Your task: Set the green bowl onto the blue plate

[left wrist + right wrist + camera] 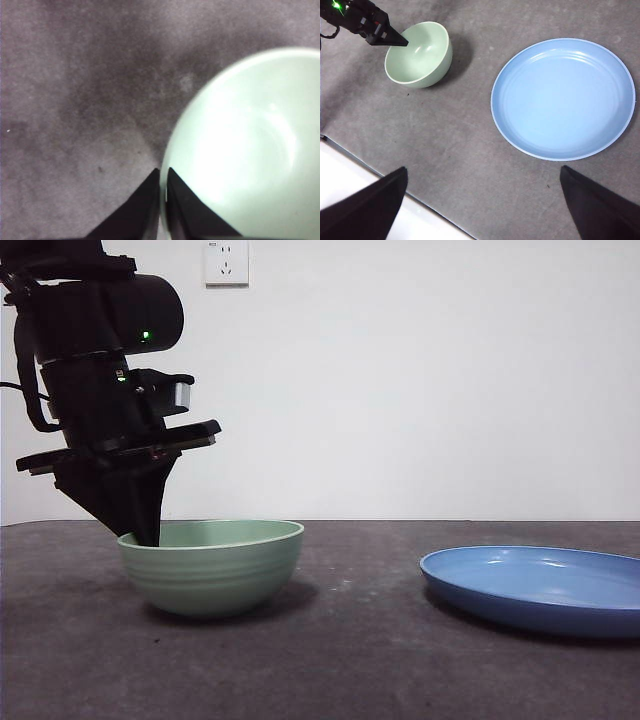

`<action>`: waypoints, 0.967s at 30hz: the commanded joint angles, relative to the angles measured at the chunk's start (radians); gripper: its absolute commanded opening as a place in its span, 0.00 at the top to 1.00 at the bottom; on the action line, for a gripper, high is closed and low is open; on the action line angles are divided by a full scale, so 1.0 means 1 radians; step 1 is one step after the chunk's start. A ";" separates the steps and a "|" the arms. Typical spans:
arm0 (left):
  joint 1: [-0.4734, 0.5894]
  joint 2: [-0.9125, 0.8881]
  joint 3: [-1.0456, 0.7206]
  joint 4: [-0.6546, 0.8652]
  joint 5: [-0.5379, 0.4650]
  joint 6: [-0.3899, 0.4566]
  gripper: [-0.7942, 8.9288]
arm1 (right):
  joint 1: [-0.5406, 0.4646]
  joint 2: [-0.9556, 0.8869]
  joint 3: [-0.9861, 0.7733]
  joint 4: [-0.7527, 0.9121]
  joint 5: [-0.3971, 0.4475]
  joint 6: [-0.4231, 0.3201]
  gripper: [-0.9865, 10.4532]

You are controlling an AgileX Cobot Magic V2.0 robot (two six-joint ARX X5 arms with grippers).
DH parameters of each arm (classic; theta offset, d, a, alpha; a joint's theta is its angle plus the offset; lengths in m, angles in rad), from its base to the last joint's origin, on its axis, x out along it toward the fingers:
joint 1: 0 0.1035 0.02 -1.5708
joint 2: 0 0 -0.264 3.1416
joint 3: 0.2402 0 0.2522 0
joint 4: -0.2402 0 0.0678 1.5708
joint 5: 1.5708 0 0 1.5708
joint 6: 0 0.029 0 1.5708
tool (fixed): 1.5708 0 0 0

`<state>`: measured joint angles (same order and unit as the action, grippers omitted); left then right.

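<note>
While the green bowl [212,565] rests on the table, the left claw [163,176] pinches its rim.

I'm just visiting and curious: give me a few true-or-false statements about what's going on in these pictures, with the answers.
1. The green bowl sits on the blue plate. False: it stands on the table, apart from the plate.
2. The left gripper pinches the bowl's rim. True.
3. The plate holds food. False: it is bare.
4. The right gripper is open and holds nothing. True.
</note>
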<state>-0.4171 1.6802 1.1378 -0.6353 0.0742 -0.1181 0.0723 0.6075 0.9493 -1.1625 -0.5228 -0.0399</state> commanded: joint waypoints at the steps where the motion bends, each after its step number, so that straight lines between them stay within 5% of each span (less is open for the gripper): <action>1: -0.006 0.020 0.021 0.004 -0.005 -0.002 0.90 | 0.003 0.005 0.018 0.011 0.000 0.006 0.49; 13: -0.038 -0.033 0.104 -0.009 0.067 -0.050 0.90 | 0.003 0.005 0.018 0.011 0.000 0.007 0.49; 29: -0.251 0.053 0.354 0.047 0.081 -0.113 0.90 | 0.003 0.005 0.032 0.017 0.001 0.056 0.49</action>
<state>-0.6575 1.6970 1.4708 -0.5976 0.1543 -0.2146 0.0723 0.6075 0.9585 -1.1580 -0.5220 0.0040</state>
